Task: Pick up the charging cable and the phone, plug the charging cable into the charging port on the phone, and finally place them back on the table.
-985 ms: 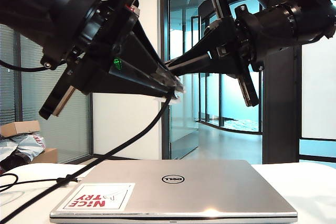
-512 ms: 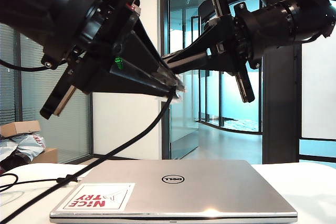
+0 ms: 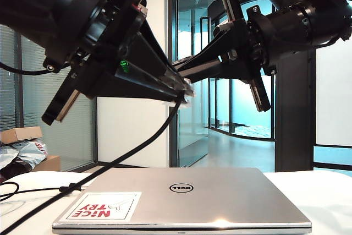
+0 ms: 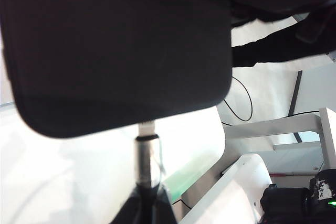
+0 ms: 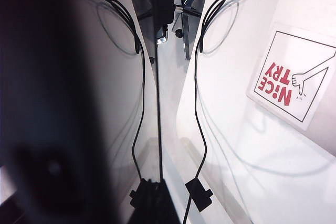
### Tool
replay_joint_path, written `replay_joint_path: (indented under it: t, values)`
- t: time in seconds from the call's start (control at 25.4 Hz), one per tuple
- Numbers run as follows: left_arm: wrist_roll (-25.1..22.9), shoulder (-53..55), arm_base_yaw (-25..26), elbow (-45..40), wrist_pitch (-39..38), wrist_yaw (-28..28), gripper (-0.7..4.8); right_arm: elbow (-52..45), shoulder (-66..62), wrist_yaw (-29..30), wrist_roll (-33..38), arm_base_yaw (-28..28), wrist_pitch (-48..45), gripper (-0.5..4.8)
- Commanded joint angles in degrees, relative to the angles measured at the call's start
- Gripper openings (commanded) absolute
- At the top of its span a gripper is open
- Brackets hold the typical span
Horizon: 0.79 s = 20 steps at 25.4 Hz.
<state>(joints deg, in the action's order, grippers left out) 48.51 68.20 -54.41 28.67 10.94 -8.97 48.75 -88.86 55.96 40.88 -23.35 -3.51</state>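
Note:
High above the table [image 3: 324,196], my left gripper [image 3: 184,93] is shut on the plug end of the charging cable [image 3: 137,147]. The black cord hangs down to the left, past its little tie [image 3: 70,188]. In the left wrist view the silver plug [image 4: 147,153] sticks out of my left gripper [image 4: 147,208], and its tip meets the edge of the phone [image 4: 115,51], a matte-black slab with rounded corners. How deep the tip sits is hidden. My right gripper [image 3: 179,70] comes in from the right. In its wrist view my right gripper [image 5: 157,200] is shut on the phone [image 5: 79,103], seen edge-on with a glossy face.
A closed silver Dell laptop [image 3: 187,196] with a red "NICE TRY" sticker [image 3: 102,206] lies under both grippers. Slack cord loops on the white tabletop at the left [image 5: 197,103]. Cardboard boxes [image 3: 22,134] and glass office walls stand behind.
The right gripper tilted up slightly half a second ago and is back near where it was. The left gripper, the cable and the laptop have not moved.

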Motion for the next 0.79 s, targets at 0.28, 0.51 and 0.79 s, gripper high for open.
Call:
replay_joint_path:
  t: [0.28, 0.51, 0.79]
  values:
    - [-0.07, -0.11, -0.02, 0.15, 0.68, -0.17, -0.06, 0.31, 0.46, 0.83, -0.42, -0.07, -1.46, -0.06]
    - [-0.07, -0.11, -0.02, 0.15, 0.70, -0.17, -0.06, 0.31, 0.46, 1.66, -0.13, -0.20, -1.44, -0.06]
    - [-0.07, -0.11, -0.02, 0.15, 0.72, -0.15, -0.06, 0.31, 0.46, 3.39, -2.36, -0.22, -1.01, -0.06]
